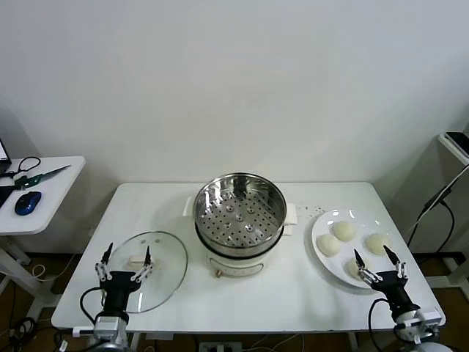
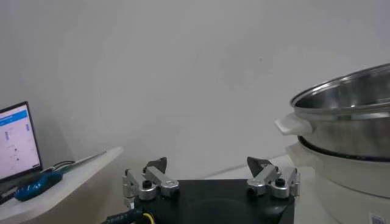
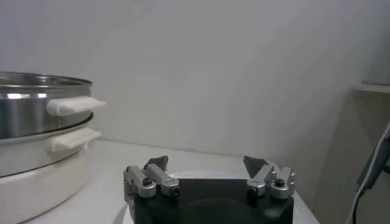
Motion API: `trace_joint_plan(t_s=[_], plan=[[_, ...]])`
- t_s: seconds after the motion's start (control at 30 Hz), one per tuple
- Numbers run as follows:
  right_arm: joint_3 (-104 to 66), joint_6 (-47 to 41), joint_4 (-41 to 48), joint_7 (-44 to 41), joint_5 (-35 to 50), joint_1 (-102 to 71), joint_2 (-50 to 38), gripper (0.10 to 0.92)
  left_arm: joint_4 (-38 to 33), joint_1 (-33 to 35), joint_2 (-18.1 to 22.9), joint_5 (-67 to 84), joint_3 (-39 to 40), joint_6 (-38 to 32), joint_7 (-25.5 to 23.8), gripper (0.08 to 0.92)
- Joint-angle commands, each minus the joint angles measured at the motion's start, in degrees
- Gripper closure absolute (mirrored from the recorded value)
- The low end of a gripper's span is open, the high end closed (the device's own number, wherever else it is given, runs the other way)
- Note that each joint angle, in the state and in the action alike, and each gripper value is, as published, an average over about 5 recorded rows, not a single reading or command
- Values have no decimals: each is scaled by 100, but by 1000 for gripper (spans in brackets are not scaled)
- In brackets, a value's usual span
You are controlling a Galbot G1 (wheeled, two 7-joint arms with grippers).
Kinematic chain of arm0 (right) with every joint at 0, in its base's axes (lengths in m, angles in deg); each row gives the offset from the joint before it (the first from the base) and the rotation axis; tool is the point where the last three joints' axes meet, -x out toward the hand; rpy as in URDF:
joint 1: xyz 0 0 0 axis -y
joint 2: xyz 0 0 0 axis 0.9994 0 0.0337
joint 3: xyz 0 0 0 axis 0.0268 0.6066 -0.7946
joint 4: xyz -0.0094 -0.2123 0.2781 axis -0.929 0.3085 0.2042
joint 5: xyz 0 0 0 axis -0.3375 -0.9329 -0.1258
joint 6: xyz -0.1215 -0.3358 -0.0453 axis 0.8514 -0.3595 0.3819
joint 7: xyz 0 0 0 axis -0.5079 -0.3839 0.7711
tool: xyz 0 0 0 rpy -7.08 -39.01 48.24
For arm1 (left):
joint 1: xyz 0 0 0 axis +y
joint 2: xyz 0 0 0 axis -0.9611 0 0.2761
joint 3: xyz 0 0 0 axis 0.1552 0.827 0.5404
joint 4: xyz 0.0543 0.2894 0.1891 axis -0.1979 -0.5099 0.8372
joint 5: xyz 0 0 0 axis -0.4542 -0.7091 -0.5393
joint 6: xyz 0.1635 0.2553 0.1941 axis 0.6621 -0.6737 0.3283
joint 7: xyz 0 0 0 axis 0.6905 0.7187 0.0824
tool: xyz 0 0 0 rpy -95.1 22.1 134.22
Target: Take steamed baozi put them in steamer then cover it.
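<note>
Meanwhile, left end effector (image 1: 127,259) and right end effector (image 1: 379,260) hover well above the table, spread wide, empty.

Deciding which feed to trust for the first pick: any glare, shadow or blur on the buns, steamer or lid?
Head view: even light, soft shadows; steamer shows bright reflections inside, glass lid mild sheen, four baozi pale against the white plate, low contrast. Left wrist view: steamer wall streaked with reflections, laptop screen soft. Right wrist view: steamer slightly blurred; buns not visible.
</note>
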Motion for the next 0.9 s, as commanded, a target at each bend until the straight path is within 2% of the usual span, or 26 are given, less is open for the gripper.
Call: trace_joint_plan(t_s=[0.03,0.2,0.33,0.53,0.7,0.9], plan=[[-36,-290,75,-542,-425,207,-465,203,-21,19,-21,-11,24,4,58,177],[106,-676,578,-1837,-1195,731,-1728,203,-37,54,-63,-8,97,-14,194,177],[661,-589,1290,-2797,-1509,1477,-2910,203,-54,87,-65,-7,147,-36,277,177],[2039,-563,2140,-3966,-2087,3083,-3901,203,-71,113,-49,-4,218,-93,340,177],[4238,-536,2696,-4645,-2648,5300,-4197,203,-52,123,-10,-1,304,-159,399,177],[7096,-360,3735,-5082,-2849,8238,-3725,203,-47,131,-7,37,308,-181,423,177]])
